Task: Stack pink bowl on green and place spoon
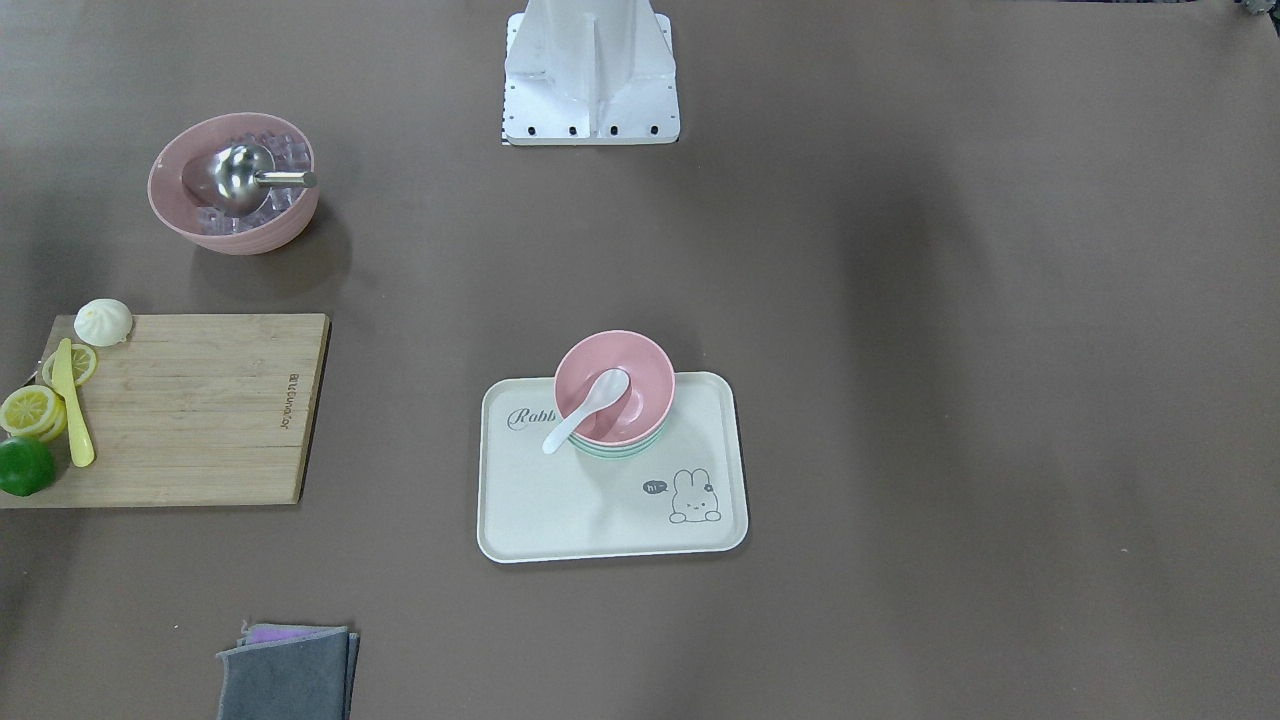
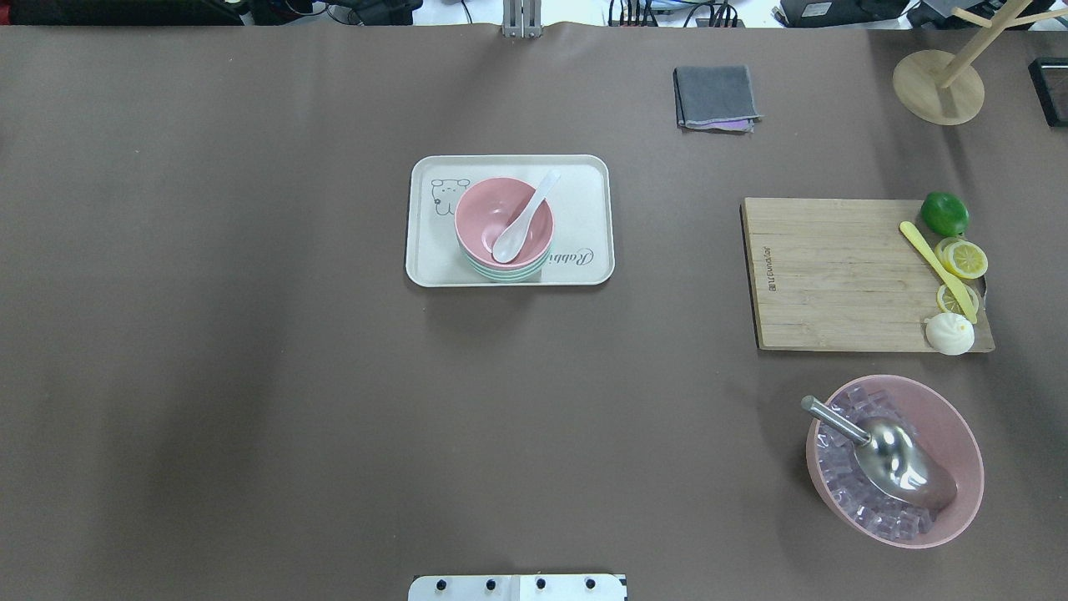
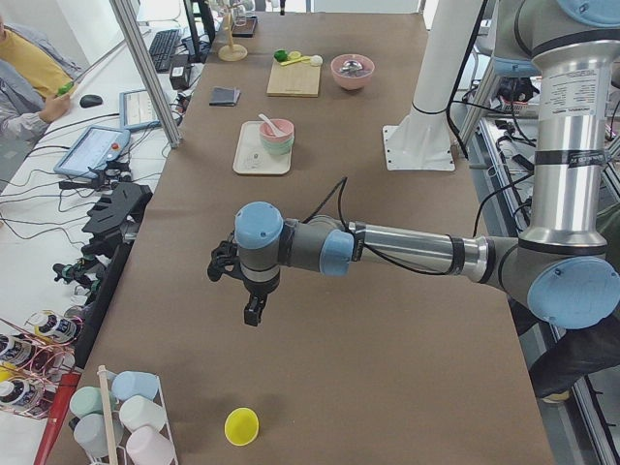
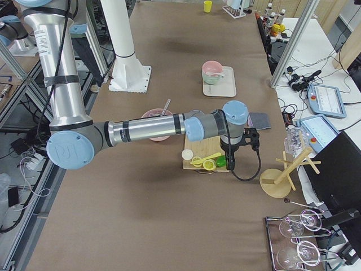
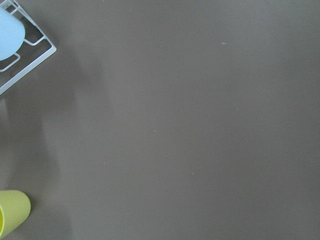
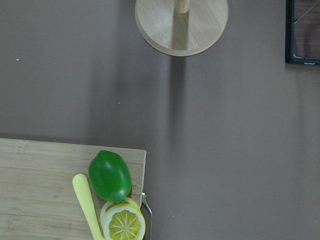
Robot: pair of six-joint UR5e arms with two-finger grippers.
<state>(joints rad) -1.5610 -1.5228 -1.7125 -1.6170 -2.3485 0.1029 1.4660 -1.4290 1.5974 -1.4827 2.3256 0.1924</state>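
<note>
While the pink bowl [image 2: 492,213] sits nested on the green bowl [image 2: 501,272] on the tray [image 2: 586,180], the light, stiff, probably slick spoon [image 2: 521,221] lies inside, its handle overhanging at one o'clock from overhead and offering the hold; left gripper [image 3: 254,310] and right gripper [image 4: 231,164] hang well away, jaw state not discernible.

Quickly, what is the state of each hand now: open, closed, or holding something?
Left hand: cannot be told, seen only from the side.
Right hand: cannot be told, same reason.

Tray [image 1: 560,510]: "Rabb…" (perhaps "hi" too); board [image 1: 180,420] brand illegible.
</note>
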